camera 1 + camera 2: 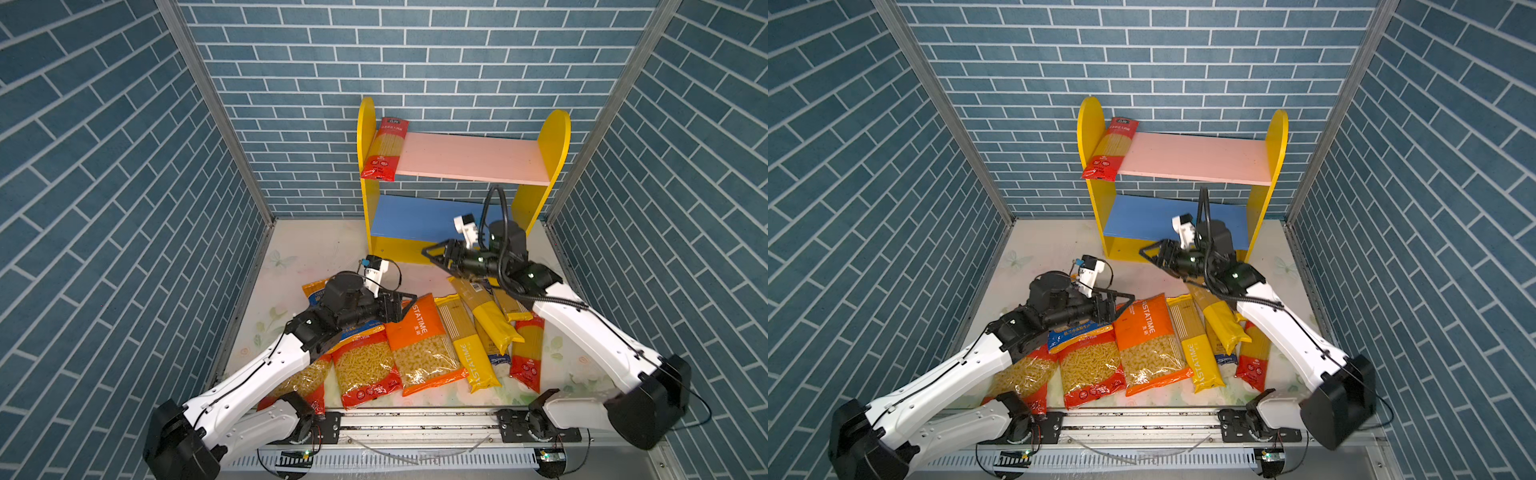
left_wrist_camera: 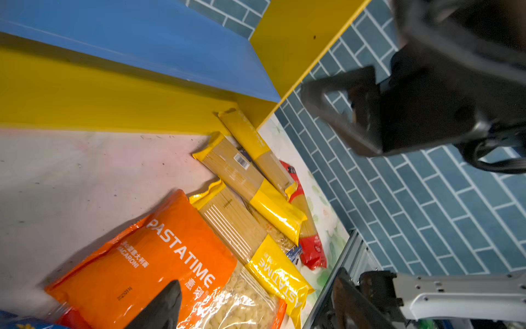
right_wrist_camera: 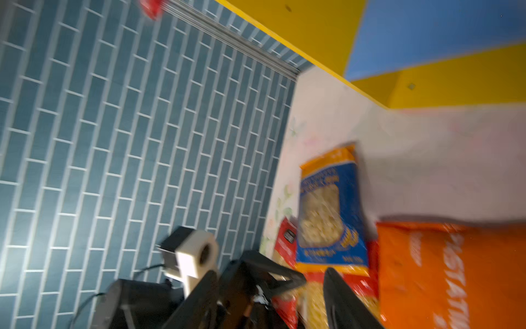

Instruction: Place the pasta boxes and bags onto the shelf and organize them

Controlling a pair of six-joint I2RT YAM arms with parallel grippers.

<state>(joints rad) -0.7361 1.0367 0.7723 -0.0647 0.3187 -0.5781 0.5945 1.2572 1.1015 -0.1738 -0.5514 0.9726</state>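
Orange macaroni bag point(image 1: 419, 332) under left gripper point(image 1: 405, 308), jaws apart; right gripper point(image 1: 433, 255) empty, jaws apart, before shelf point(image 1: 555, 141).

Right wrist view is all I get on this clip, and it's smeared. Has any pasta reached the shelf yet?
Observer: One red spaghetti pack rests on the shelf, at the left end of its pink upper board.
Operator: Is the right gripper carrying anything?
Observer: No, the right gripper hovers open and empty in front of the shelf's base.
Operator: What lies beneath that arm?
Observer: Several yellow spaghetti packs, piled crosswise on the table.
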